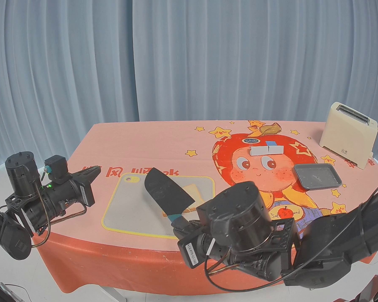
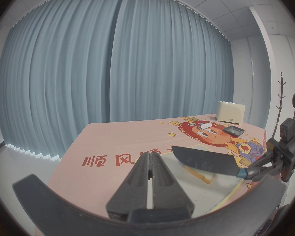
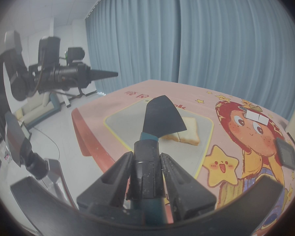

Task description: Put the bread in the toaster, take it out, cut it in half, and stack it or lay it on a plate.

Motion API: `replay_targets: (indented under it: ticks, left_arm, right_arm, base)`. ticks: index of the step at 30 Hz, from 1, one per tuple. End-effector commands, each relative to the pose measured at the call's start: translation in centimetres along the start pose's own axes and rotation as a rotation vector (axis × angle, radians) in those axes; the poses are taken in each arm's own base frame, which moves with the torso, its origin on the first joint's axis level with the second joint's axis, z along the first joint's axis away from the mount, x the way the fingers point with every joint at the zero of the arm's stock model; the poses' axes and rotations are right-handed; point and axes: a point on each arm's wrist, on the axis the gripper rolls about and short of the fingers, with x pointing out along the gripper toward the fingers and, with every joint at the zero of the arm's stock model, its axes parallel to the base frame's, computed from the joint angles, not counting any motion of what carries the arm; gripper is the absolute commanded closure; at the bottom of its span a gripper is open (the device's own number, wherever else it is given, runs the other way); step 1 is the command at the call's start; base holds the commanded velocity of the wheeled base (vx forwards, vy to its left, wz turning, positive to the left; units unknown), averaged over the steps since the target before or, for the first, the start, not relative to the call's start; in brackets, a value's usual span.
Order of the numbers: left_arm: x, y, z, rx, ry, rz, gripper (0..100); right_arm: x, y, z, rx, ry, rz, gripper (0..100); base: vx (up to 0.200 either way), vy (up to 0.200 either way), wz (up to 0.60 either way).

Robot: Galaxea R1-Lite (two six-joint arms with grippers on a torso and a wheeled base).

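A slice of bread point(image 1: 194, 191) point(image 3: 187, 133) lies on the grey, yellow-rimmed cutting board point(image 1: 126, 208) point(image 3: 127, 125), partly hidden by the knife in the head view. My right gripper point(image 1: 181, 227) point(image 3: 147, 156) is shut on the teal-collared handle of a black knife point(image 1: 166, 193) point(image 3: 162, 117), whose blade is raised over the board, just left of the bread and partly over it. My left gripper point(image 1: 95, 170) point(image 2: 150, 155) is shut on nothing and hangs off the table's left edge, apart from the board. The cream toaster point(image 1: 349, 134) point(image 2: 230, 112) stands at the far right.
A dark grey tray-like plate point(image 1: 317, 175) point(image 2: 233, 130) lies between the toaster and the board. Small white and blue blocks point(image 1: 266, 149) sit on the printed cartoon face. The pink cloth behind the board is bare. A curtain closes off the back.
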Motion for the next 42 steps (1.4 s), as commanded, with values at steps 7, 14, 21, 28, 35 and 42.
replay_targets:
  ticks: [7,14,21,28,35,42]
  left_arm:
    - [1.4,-1.2,-0.8,-0.148,0.049,-0.123,100]
    - [1.4,-2.4,-0.4,-0.476,0.11,-0.337,0]
    - [1.1,-4.4,-1.4,-0.676,0.249,-0.477,0]
    - [2.7,-5.8,-2.7,-0.77,0.319,-0.512,0]
    - [4.3,-5.7,-2.7,-0.952,0.232,-0.564,0]
    - [5.6,-5.5,-4.7,-1.036,0.26,-0.546,0]
  right_arm:
    - [-1.1,-1.7,1.9,0.118,-0.062,-0.01,100]
    - [-1.3,-1.8,1.8,0.144,-0.06,-0.009,100]
    - [-1.2,-2.1,1.5,0.144,-0.053,-0.02,100]
    - [-1.8,-1.9,1.5,0.133,-0.058,-0.009,100]
    - [-1.8,-1.7,0.7,0.117,-0.033,-0.008,100]
    - [-2.3,-1.4,1.0,0.113,-0.047,0.002,100]
  base:
    - [0.0,0.0,0.0]
    - [0.0,0.0,0.0]
    - [0.0,0.0,0.0]
    - [0.0,0.0,0.0]
    - [0.0,0.0,0.0]
    - [0.0,0.0,0.0]
